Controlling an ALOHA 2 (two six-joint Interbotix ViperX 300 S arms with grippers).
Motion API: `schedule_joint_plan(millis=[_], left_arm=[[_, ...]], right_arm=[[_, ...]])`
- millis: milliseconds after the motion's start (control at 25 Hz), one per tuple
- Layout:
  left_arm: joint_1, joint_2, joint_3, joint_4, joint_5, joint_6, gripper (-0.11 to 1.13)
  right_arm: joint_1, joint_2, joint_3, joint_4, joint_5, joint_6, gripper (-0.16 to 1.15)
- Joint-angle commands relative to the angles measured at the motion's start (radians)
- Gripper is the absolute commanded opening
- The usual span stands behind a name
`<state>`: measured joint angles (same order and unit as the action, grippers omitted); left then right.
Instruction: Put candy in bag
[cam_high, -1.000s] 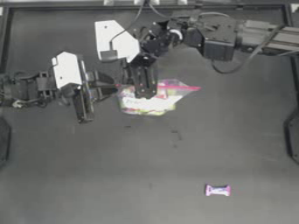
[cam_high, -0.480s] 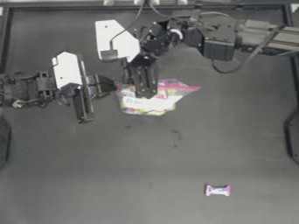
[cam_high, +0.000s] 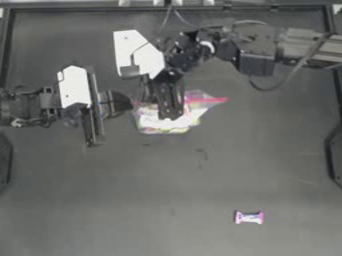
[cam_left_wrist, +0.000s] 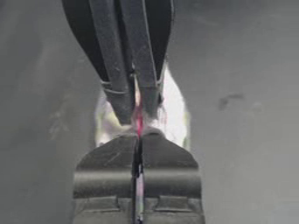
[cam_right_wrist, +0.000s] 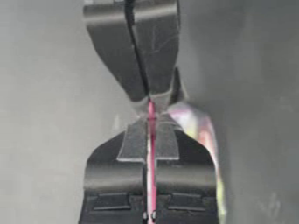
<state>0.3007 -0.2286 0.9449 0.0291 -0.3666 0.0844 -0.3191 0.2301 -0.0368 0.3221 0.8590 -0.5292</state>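
Both grippers are closed on the clear plastic zip pouch with a pink-red seal strip (cam_high: 175, 114), which shows yellow, green and white contents and lies on the dark counter (cam_high: 133, 200). The right gripper (cam_right_wrist: 151, 114) clamps the seal strip, the pink line running between its jaws. The left gripper (cam_left_wrist: 140, 131) faces it nose to nose, pinching the same strip at its own tips. Judgement: the opposed holds on the seal strip are placed to press the mouth shut, so the bag-closing step is in hand. The tiny white-and-pink wrapped candy (cam_high: 249, 217) lies untouched, well apart from both grippers, beyond the pouch on the open counter.
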Motion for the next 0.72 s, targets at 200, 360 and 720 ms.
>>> schedule_joint_plan(millis=[200,360,720], left_arm=[[0.006,-0.055,-0.009,0.002,-0.005,0.000,0.04],[0.006,-0.055,-0.009,0.002,-0.005,0.000,0.04],[0.006,-0.054,-0.008,0.002,-0.005,0.000,0.04]], right_arm=[[-0.018,-0.071,0.061,-0.008,-0.020,0.017,0.06],[-0.025,-0.084,0.087,-0.029,-0.023,0.035,0.06],[-0.048,-0.095,0.133,-0.066,-0.023,0.063,0.06]])
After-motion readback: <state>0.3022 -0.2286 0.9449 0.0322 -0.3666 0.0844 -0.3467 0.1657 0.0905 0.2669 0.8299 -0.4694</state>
